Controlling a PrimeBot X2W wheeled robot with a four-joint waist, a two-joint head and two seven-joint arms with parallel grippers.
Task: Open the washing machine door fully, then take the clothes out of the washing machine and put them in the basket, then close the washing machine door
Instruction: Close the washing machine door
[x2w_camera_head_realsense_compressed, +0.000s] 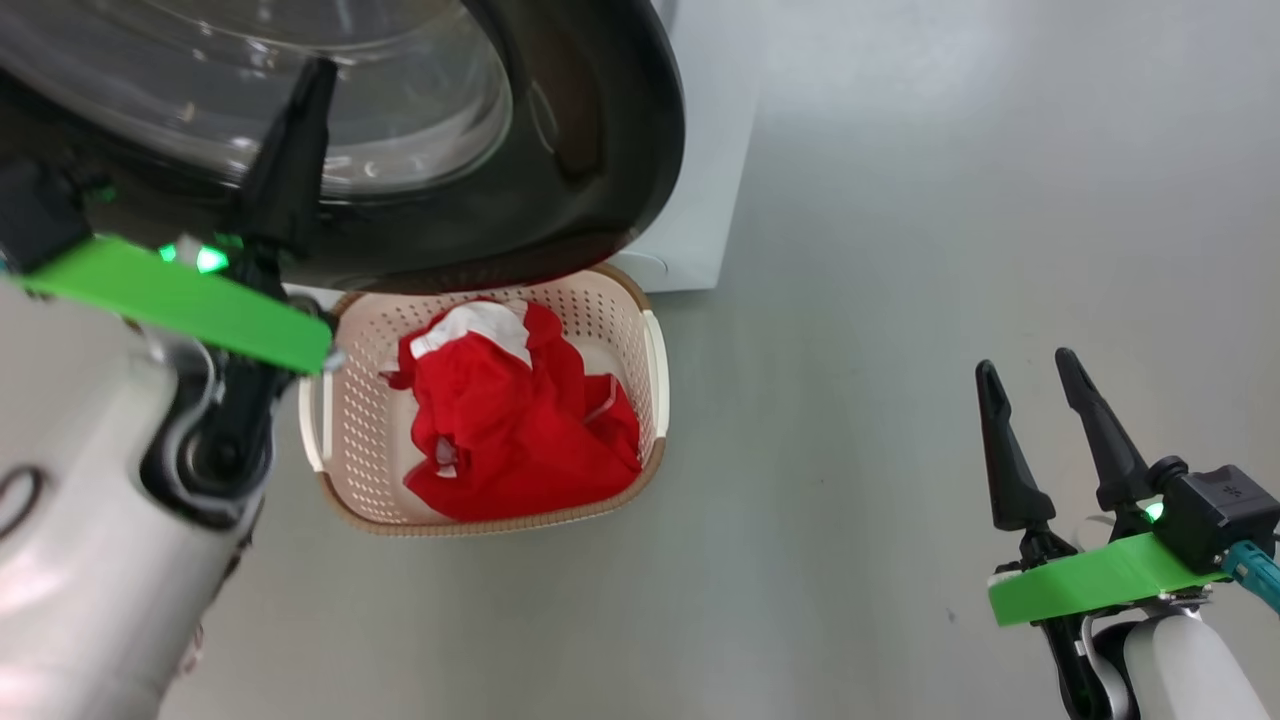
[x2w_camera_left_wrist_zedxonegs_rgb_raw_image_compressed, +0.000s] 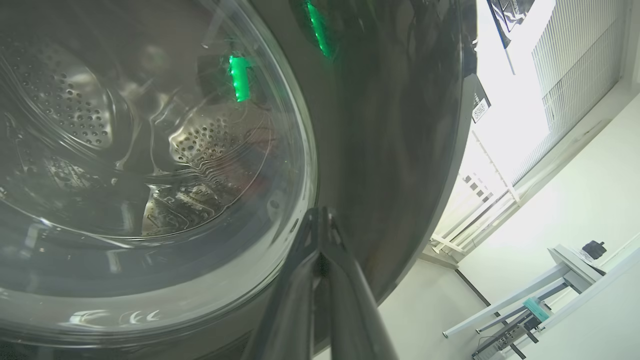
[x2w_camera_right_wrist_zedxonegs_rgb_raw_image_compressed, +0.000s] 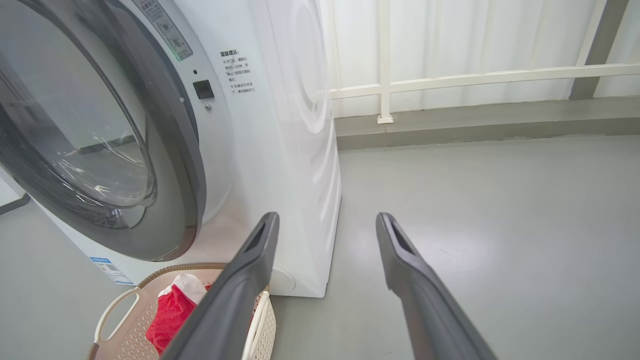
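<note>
The washing machine door (x2w_camera_head_realsense_compressed: 600, 150), black-rimmed with a clear bulging window, stands ajar close to the front of the white washing machine (x2w_camera_right_wrist_zedxonegs_rgb_raw_image_compressed: 300, 125). My left gripper (x2w_camera_head_realsense_compressed: 322, 70) is shut, holding nothing, with its tips against the door's outer face. In the left wrist view the left gripper (x2w_camera_left_wrist_zedxonegs_rgb_raw_image_compressed: 318, 212) rests where the glass meets the black rim (x2w_camera_left_wrist_zedxonegs_rgb_raw_image_compressed: 390, 125), and the steel drum (x2w_camera_left_wrist_zedxonegs_rgb_raw_image_compressed: 75, 100) shows through the window. The red and white clothes (x2w_camera_head_realsense_compressed: 510, 420) lie in the cream basket (x2w_camera_head_realsense_compressed: 655, 350) on the floor below the door. My right gripper (x2w_camera_head_realsense_compressed: 1025, 362) hangs open and holds nothing, to the right of the basket.
Grey floor (x2w_camera_head_realsense_compressed: 900, 250) stretches to the right of the machine and basket. In the right wrist view a white railing (x2w_camera_right_wrist_zedxonegs_rgb_raw_image_compressed: 450, 80) and a low kerb run behind the machine. A pale table (x2w_camera_left_wrist_zedxonegs_rgb_raw_image_compressed: 565, 275) stands by the far wall in the left wrist view.
</note>
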